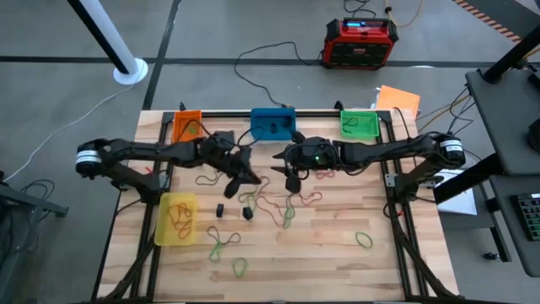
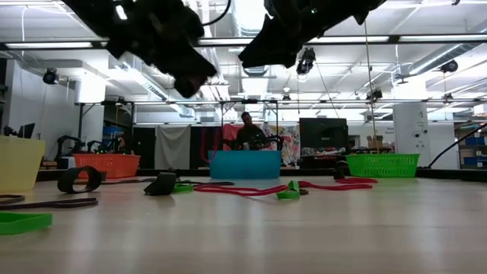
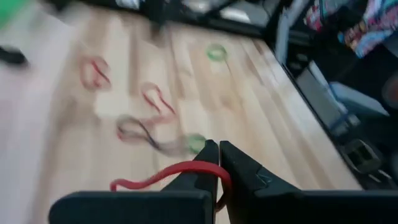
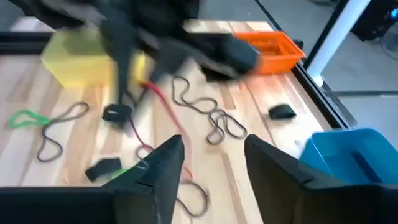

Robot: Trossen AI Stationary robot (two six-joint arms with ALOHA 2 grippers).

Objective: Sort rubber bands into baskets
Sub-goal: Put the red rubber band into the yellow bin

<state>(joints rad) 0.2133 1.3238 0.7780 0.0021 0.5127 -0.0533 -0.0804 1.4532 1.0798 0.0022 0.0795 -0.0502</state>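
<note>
Across the worktop point(image 1: 337, 253) many rubber bands point(image 1: 287, 207) lie unsorted, while a few sit in the baskets point(image 1: 176, 218). Above its middle, the left end effector point(image 3: 217, 163) pinches a red band point(image 3: 163, 176); the right end effector point(image 4: 211, 168) hangs open, empty.

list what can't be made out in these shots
- Blue basket contents: high view, dark items too small to name.
- Both grippers' fingertips: low view, only dark silhouettes.
- Left gripper with a red rubber band between its fingers: band's far end unclear, motion blur.
- Person: low view, distant, partly behind the blue basket.
</note>
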